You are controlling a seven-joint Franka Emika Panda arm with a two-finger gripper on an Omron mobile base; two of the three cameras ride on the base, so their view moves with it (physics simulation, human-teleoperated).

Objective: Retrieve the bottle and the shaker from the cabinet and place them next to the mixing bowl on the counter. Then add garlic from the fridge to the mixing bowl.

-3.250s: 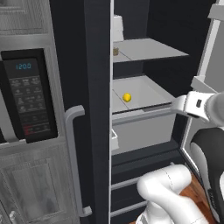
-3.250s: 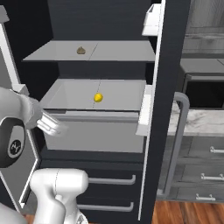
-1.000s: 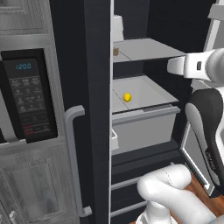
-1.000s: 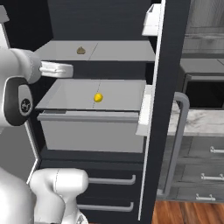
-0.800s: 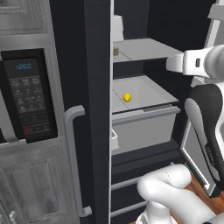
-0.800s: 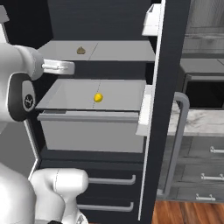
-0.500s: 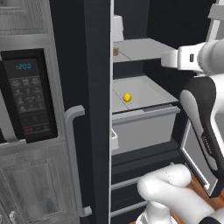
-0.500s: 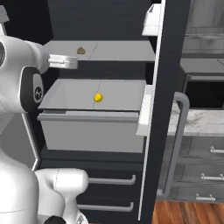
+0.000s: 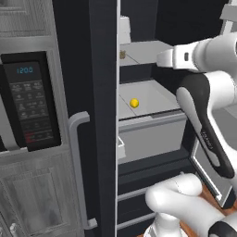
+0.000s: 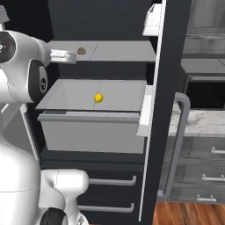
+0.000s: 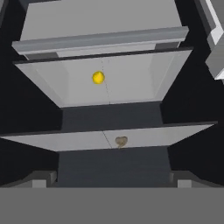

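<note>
One garlic (image 11: 121, 141) lump lies ahead of the open pincer (image 11: 112, 178) tips.

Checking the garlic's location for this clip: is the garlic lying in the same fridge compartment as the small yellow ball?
No: the garlic lies on the upper shelf, while the yellow ball sits on the shelf below it.

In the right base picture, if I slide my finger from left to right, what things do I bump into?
Robot arm → garlic → yellow ball → fridge door handle → counter.
</note>
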